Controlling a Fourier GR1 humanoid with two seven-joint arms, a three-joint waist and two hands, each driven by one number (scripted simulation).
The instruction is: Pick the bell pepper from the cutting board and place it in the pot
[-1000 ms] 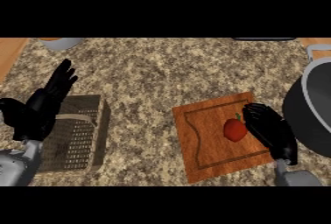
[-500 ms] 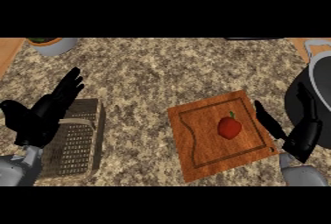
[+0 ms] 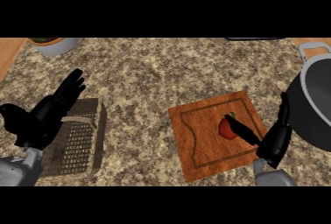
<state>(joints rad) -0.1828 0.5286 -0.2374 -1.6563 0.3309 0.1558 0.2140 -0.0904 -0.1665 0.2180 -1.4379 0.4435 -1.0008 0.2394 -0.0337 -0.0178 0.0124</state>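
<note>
A small red bell pepper (image 3: 224, 129) with a green stem lies on the right half of the wooden cutting board (image 3: 200, 148). My right hand (image 3: 275, 140) stands at the board's right edge, fingers straight and pointing away from me. Its thumb (image 3: 244, 130) stretches left over the pepper. The dark pot (image 3: 318, 109) with a grey handle stands just right of the board, close behind that hand. My left hand (image 3: 42, 118) rests open at the far left, fingers up, above a basket.
A wicker basket (image 3: 79, 140) with a handle sits at the lower left under my left hand. A grey bowl (image 3: 55, 44) with something in it stands at the back left. Speckled stone counter (image 3: 149, 74) spreads between basket and board.
My right hand moved left from beside the pot to the board's right edge, fingers straightened. Its thumb now reaches left over the pepper. The left hand stayed open by the basket.
</note>
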